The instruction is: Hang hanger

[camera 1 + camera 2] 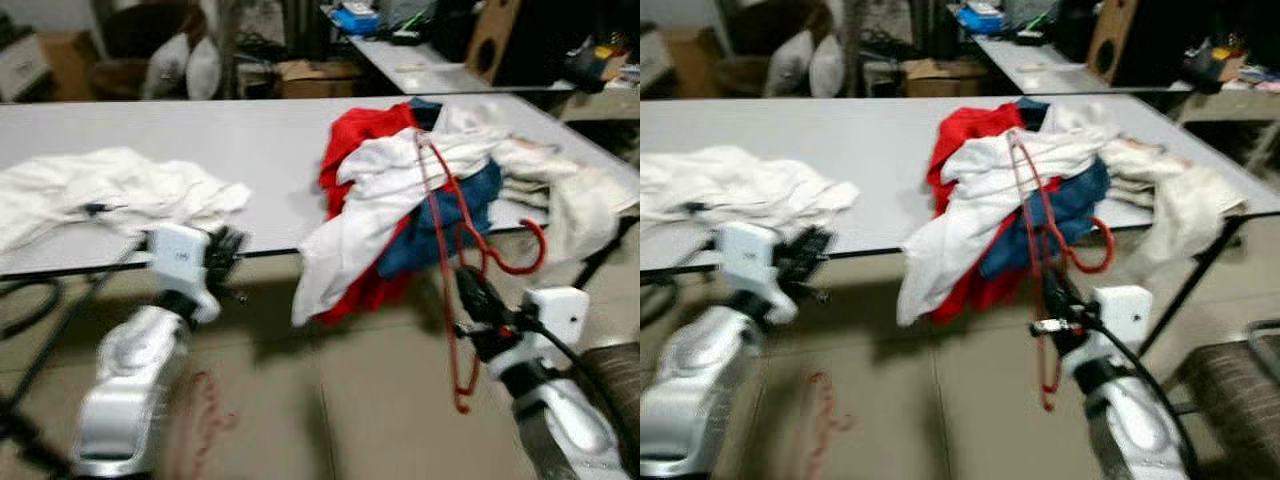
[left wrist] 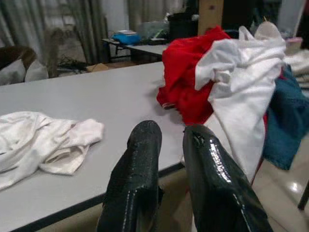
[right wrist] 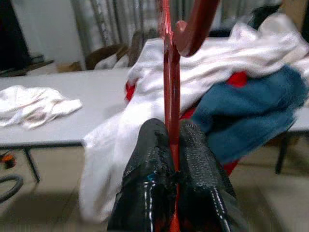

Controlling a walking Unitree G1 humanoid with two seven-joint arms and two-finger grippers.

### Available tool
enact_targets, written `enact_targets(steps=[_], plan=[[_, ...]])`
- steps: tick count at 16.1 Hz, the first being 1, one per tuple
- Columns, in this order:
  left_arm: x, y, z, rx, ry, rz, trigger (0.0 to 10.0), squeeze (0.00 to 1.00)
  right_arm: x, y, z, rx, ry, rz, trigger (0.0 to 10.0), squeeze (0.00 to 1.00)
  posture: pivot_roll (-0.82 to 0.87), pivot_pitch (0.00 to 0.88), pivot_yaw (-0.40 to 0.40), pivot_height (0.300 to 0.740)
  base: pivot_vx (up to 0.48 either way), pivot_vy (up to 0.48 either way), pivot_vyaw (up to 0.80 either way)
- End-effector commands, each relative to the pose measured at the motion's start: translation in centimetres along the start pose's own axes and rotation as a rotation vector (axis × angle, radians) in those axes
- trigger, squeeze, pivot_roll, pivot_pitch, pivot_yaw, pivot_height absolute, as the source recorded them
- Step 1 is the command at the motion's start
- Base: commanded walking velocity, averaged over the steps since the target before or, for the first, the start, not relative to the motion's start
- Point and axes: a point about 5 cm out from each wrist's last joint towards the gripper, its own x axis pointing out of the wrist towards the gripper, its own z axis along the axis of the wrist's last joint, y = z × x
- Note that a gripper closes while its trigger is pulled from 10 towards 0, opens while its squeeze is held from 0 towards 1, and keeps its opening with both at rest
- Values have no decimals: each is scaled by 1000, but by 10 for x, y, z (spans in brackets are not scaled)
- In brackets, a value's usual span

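Red plastic hanger [image 1: 455,270] sits pinched between the pressed fingers of the right pincer [image 3: 172,159], just off the worktop's [image 1: 250,150] front edge; its hook curls beside the heap of clothes [image 1: 420,190] spilling over that edge; the left pincer [image 2: 169,159] hovers slightly spread, holding nothing; a white cloth [image 1: 100,190] lies toward the left edge; carrying seems underway; next needs a rail found.

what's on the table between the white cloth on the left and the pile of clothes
Nothing: bare grey table runs from the white cloth to the pile of clothes, clearest in the left eye view.
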Motion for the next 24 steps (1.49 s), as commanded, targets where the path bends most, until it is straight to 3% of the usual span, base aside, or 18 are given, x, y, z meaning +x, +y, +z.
enact_targets(steps=[1,3,7,11,15,17,24], plan=[[0,6,3,14,-4,15,10000,0,2,6,-5,24,32,26,10000,0,44,0,-9,740,0,345,0],[-1,6,2,15,0,21,10000,0,4,7,-4,-52,12,36,10000,0,45,0,-11,740,0,341,0],[-1,6,0,19,10,33,10000,0,2,4,-7,84,48,24,10000,0,45,0,-16,740,0,342,0],[-1,3,-2,19,22,45,10000,0,-1,1,-12,92,59,-6,10000,0,41,0,-17,740,0,84,0],[2,1,-1,24,11,56,10000,0,-1,0,-9,42,43,-6,10000,0,38,0,-19,740,71,0,0],[3,1,1,24,5,60,10000,0,0,3,-9,-32,57,24,10000,0,37,0,-20,740,319,0,0],[6,-2,2,20,-4,52,10000,0,-2,-1,-10,-13,52,-8,10000,0,31,3,-17,740,288,0,343]])
